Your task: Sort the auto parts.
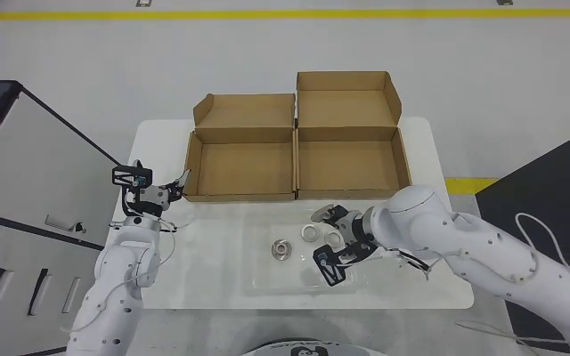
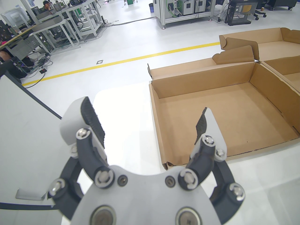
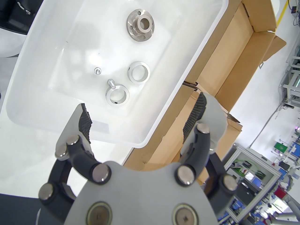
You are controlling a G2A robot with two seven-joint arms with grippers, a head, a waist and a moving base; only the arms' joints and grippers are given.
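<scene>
A clear plastic tray (image 1: 265, 276) at the table's front centre holds a flanged steel hub (image 1: 281, 250) (image 3: 140, 25), a plain ring (image 3: 138, 72) (image 1: 309, 233), a ring with a screw sticking out (image 3: 117, 93) and a small loose screw (image 3: 97, 71). My right gripper (image 1: 323, 238) (image 3: 143, 103) hovers open above the tray's right part, near the rings, holding nothing. Off to the table's left, my left gripper (image 1: 165, 174) (image 2: 145, 106) is open and empty, just outside the left cardboard box (image 1: 242, 169) (image 2: 222, 115).
A second open cardboard box (image 1: 347, 165) (image 2: 281, 47) stands against the first, at the back right; both have raised lids behind. The tray's rim (image 3: 204, 45) lies close to the boxes' front walls. Bare white table (image 1: 214, 267) lies left of the tray.
</scene>
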